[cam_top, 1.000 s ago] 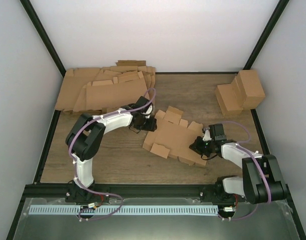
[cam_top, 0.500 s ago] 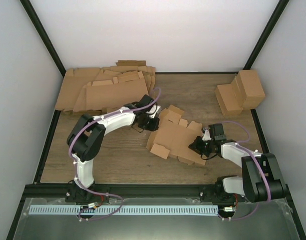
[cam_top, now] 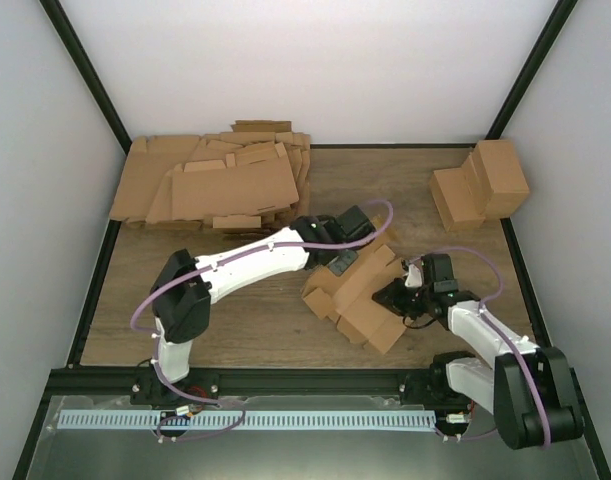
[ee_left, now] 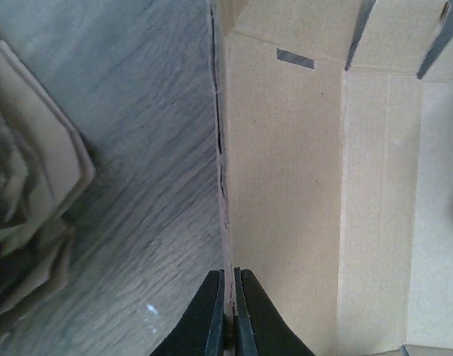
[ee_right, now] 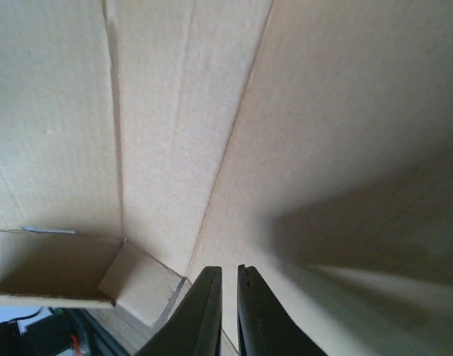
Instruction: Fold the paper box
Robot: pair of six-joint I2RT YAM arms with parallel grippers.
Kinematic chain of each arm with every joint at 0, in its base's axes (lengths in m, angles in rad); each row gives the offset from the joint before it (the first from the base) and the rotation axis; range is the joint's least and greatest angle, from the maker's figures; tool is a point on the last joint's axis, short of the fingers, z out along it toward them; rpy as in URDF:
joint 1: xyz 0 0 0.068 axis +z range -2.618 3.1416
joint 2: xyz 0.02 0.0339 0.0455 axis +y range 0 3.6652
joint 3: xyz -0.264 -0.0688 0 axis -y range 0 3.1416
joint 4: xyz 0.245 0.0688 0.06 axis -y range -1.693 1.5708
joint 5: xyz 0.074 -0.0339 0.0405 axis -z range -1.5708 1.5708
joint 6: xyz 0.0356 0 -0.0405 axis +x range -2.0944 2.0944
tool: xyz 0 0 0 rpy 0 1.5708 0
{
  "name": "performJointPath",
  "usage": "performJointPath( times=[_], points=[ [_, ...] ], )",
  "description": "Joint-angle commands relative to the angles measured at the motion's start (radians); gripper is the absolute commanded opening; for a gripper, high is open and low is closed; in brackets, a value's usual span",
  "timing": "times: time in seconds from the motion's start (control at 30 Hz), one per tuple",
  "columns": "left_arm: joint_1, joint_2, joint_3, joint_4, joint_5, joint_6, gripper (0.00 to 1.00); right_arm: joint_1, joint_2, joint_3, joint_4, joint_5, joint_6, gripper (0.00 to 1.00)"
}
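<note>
Brown die-cut cardboard paper box (cam_top: 357, 300) partly raised, flaps unlocked; left tool (ee_left: 227, 280) clamped on its edge; right tool (ee_right: 227, 276) together at a panel; most folding left.

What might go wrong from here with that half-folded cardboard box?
The left gripper pinches only the very edge of the paper box, so it may slip off. The right gripper seems to hold the other side; pulling against each other might tear or crumple a panel.

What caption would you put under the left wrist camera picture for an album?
The left gripper pinches one edge of the paper box, with the wooden table alongside.
</note>
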Motion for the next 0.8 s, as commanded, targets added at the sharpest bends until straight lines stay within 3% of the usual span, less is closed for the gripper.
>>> performJointPath(
  times=[0.0,0.1,0.3,0.47,0.77],
  points=[
    [-0.044,0.022,0.026,-0.099,-0.235,0.104,0.04,0.008,-0.073,-0.001,-0.087,-0.02,-0.026,0.14],
    [-0.075,0.021,0.017,-0.102,-0.337,0.14,0.04,0.007,-0.101,0.04,-0.145,0.008,-0.057,0.27],
    [-0.127,-0.004,-0.025,-0.05,-0.461,0.226,0.04,0.008,-0.134,0.112,-0.186,0.06,-0.068,0.3],
    [-0.162,-0.027,-0.093,-0.005,-0.467,0.281,0.04,0.009,-0.161,0.151,-0.165,0.118,-0.062,0.31],
    [-0.164,-0.014,-0.168,0.048,-0.473,0.296,0.04,0.008,-0.167,0.143,0.023,0.299,-0.149,0.48]
  ],
)
